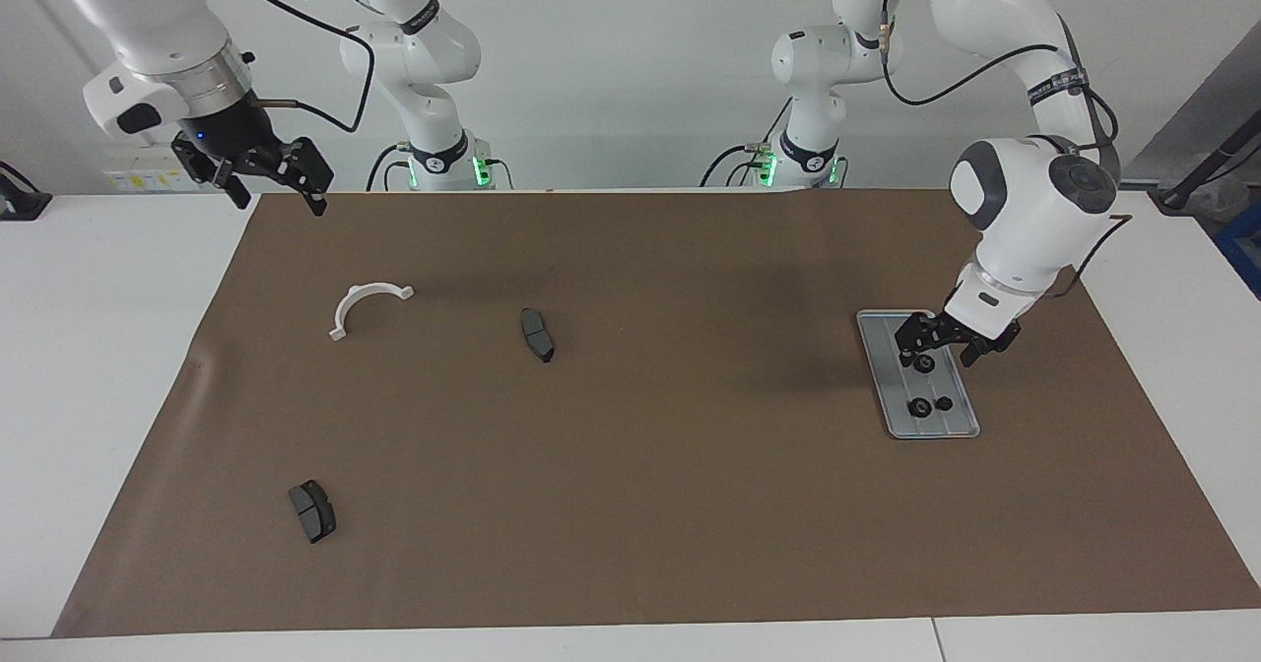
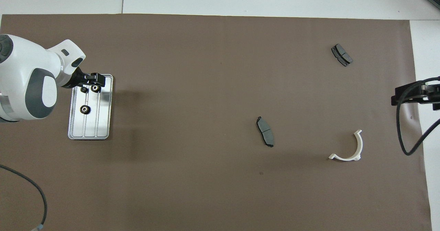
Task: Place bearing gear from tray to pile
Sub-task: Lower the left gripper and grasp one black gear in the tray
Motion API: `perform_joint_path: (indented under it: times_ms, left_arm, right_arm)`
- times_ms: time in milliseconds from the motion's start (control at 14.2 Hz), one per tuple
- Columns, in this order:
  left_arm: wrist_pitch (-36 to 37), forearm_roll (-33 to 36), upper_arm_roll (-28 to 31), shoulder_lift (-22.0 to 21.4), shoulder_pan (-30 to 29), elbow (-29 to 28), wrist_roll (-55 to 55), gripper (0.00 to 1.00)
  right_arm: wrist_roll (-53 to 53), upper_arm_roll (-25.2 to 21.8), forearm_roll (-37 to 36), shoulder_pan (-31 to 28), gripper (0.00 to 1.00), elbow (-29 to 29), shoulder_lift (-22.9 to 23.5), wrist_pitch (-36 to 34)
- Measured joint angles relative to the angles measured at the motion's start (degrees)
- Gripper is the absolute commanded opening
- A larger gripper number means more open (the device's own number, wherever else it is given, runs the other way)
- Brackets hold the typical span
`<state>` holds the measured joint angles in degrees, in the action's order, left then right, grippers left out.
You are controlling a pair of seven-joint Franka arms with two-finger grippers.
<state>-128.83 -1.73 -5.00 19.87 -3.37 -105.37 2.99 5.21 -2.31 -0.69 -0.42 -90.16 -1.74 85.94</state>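
Over tray (image 1: 892, 414) at left arm's end of mat (image 1: 690, 504), your left gripper (image 1: 937, 345) sits low, fingers above bearing gear farthest from robots; grip not discernible. Two more gears (image 1: 919, 407) on same tray. Your right gripper (image 1: 264, 175) waits raised at mat's corner, fingers spread, holding nothing. Pile: white bracket (image 1: 363, 305), two brake pads (image 1: 537, 334), well apart from tray

Probably a robotics lab: two arms (bench-mounted) at a paper-covered table (image 1: 59, 366).
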Motion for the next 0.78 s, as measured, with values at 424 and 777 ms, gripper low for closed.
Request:
perform_joint_path:
  times_ms: [424, 777]
  left_arm:
    - [-1.5, 0.0, 0.3, 1.6, -0.7, 0.0, -0.1, 0.56]
    - [-2.2, 0.0, 0.4, 1.9, -0.7, -0.1, -0.3, 0.63]
  right_arm:
    - [0.0, 0.0, 0.0, 0.0, 1.0, 0.0, 0.0, 0.0]
    - [0.0, 0.0, 0.0, 0.0, 1.0, 0.0, 0.0, 0.0]
